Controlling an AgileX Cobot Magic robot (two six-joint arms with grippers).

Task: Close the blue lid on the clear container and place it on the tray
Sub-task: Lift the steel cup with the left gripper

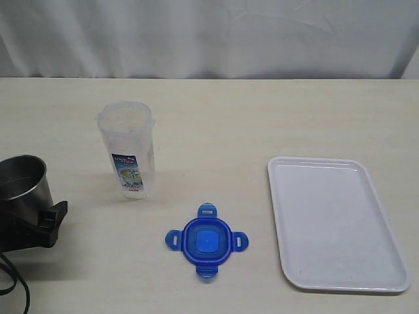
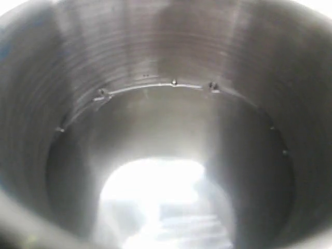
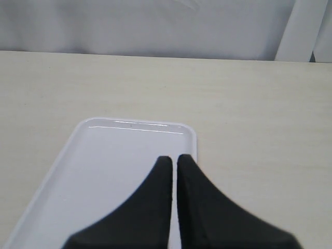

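so the right gripper (image 3: 174,158) is pinched shut, empty, short of the tray (image 3: 93,176). The blue lid (image 1: 207,241) lies flat on the surface (image 1: 275,118) off to its left: light, stiff, grab 1 tab. The clear container (image 1: 127,147) stands beyond it, tall, slick, probably tippy. Can't tell on the left gripper (image 1: 49,222).
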